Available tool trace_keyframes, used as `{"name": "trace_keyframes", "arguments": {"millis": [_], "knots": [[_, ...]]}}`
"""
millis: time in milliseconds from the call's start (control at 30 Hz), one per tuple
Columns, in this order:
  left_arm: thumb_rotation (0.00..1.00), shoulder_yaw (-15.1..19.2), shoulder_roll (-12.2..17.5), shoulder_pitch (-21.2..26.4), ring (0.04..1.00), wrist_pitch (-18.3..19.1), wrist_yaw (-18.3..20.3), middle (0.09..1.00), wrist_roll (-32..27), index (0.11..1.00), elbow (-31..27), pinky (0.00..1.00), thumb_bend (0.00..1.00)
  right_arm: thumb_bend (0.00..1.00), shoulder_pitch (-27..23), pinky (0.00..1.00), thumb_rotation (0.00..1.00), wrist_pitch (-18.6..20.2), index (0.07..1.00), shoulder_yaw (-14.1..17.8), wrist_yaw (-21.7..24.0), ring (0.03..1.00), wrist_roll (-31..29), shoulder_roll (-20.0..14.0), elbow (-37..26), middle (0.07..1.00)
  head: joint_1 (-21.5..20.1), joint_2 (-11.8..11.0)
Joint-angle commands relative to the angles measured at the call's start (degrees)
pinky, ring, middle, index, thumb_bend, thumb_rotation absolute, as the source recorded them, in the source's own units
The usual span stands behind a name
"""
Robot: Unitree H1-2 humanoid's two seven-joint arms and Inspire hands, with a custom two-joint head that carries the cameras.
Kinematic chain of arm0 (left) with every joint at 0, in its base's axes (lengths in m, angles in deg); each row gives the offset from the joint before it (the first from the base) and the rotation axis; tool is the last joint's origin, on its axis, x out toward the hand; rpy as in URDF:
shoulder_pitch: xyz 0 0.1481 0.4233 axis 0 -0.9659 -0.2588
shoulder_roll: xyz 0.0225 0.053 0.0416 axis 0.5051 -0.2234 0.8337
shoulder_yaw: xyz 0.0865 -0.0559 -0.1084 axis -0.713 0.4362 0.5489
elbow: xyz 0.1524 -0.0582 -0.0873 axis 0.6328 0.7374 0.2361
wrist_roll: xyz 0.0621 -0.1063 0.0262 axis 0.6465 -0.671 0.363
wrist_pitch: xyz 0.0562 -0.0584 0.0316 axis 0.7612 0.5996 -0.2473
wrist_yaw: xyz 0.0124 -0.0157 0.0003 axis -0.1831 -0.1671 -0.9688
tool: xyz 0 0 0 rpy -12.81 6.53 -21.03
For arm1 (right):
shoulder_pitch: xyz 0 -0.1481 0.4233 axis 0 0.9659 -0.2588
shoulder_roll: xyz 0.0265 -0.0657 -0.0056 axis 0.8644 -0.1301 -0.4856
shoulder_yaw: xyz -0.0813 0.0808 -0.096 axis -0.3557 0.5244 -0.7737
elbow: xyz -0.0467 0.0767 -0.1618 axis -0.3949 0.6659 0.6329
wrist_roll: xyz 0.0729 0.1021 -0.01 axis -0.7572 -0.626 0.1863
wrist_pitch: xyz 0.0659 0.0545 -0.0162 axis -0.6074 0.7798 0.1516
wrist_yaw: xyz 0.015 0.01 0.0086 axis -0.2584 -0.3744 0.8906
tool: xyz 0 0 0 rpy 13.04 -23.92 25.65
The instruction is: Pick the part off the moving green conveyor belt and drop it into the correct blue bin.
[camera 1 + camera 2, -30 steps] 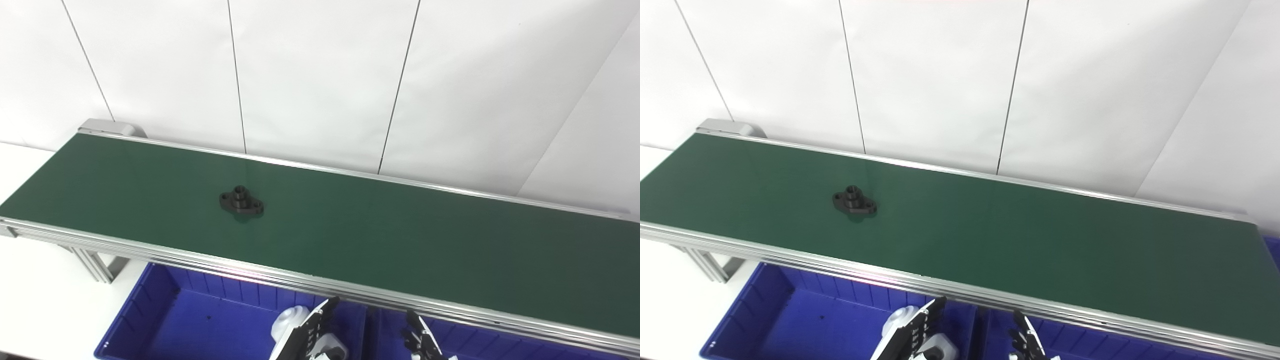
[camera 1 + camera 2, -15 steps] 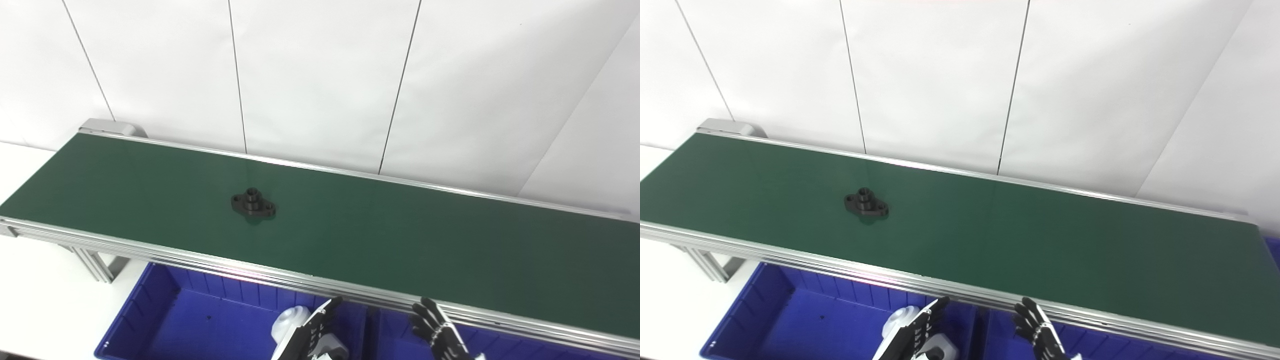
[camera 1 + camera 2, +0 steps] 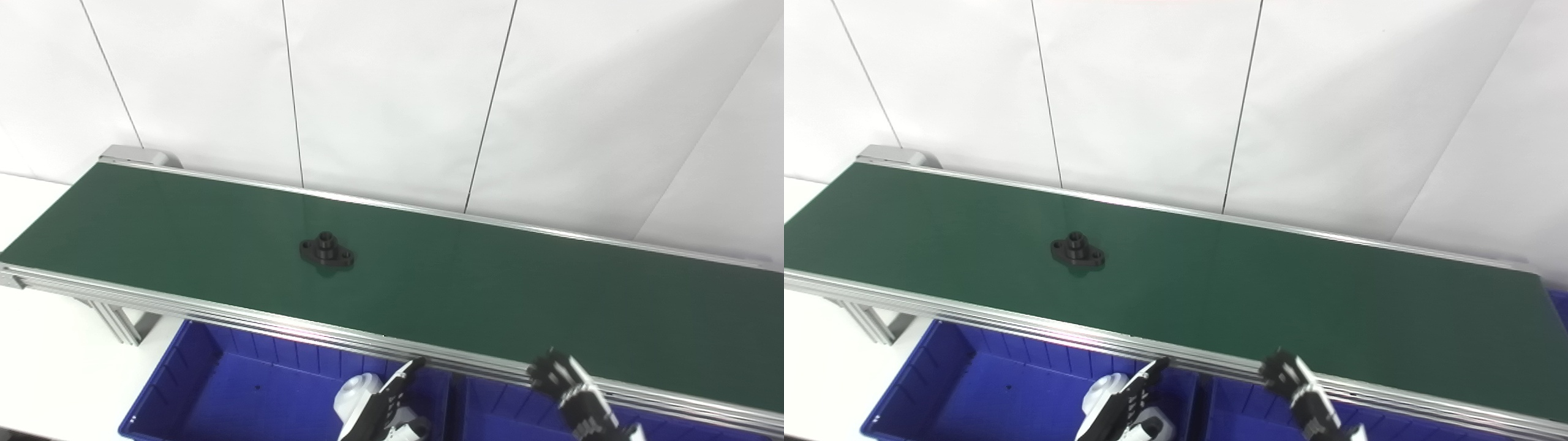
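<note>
Timing matters most — the black part (image 3: pixel 326 251) sits mid-belt (image 3: pixel 551 306), left of centre, well apart from both hands. Right hand (image 3: pixel 572 392), fingers spread and empty, should rise over the near rail and meet it. Left hand (image 3: pixel 386 413) waits open above the blue bin (image 3: pixel 184 380).

Green conveyor belt (image 3: pixel 490 288) lay open across the frame's middle, broken only by a black flanged part (image 3: pixel 326 251) left of centre. Broad bare stretch to the right of it, with clear air above. White panelled wall (image 3: pixel 392 92) closed off the upper frame directly behind the far rail. Aluminium side rail (image 3: pixel 306 327) barred the lower frame between belt and blue bins (image 3: pixel 184 380). Left hand (image 3: pixel 386 413) and right hand (image 3: pixel 572 395), fingers spread, sat low at the bottom edge beside that rail.
</note>
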Motion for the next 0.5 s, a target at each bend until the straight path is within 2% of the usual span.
{"name": "trace_keyframes", "arguments": {"millis": [0, 100, 200, 367, 467], "knots": [[0.82, -1.2, -3.6, 0.5, 0.968, -2.6, -1.1, 0.969, 0.9, 0.926, -0.4, 0.90, 0.94, 0.89, -3.5, 0.76, 0.85, -1.6, 0.880, 1.5, -0.6, 0.818, 1.9, -0.7, -0.8, 0.854, 0.0, 0.0], [0.82, -1.0, -3.9, 0.9, 0.963, -3.0, -1.2, 0.966, 0.8, 0.928, 0.4, 0.91, 0.94, 0.89, -9.4, 0.71, 0.80, 1.4, 0.873, 3.5, -1.8, 0.798, 5.1, -0.5, 0.7, 0.841, 0.1, -0.2], [0.82, -1.0, -4.0, 1.1, 0.963, -3.1, -1.3, 0.967, 0.9, 0.931, 0.6, 0.90, 0.94, 0.91, -15.2, 0.68, 0.68, 4.5, 0.874, 4.5, -2.4, 0.779, 7.8, -0.1, 2.4, 0.835, 0.1, -0.3], [0.82, -1.0, -4.2, 1.3, 0.973, -3.4, -1.2, 0.978, 0.6, 0.931, 1.1, 0.90, 0.92, 0.97, -22.4, 0.68, 0.62, 6.8, 0.879, 4.8, -3.8, 0.788, 11.8, 0.5, 6.3, 0.850, 0.2, -0.9], [0.80, -0.9, -4.5, 1.4, 0.966, -4.0, -1.2, 0.969, 0.0, 0.925, 1.4, 0.88, 0.93, 0.96, -25.5, 0.68, 0.60, 6.6, 0.870, 4.6, -4.4, 0.777, 12.5, 0.9, 8.7, 0.844, 0.4, -1.0]]}}
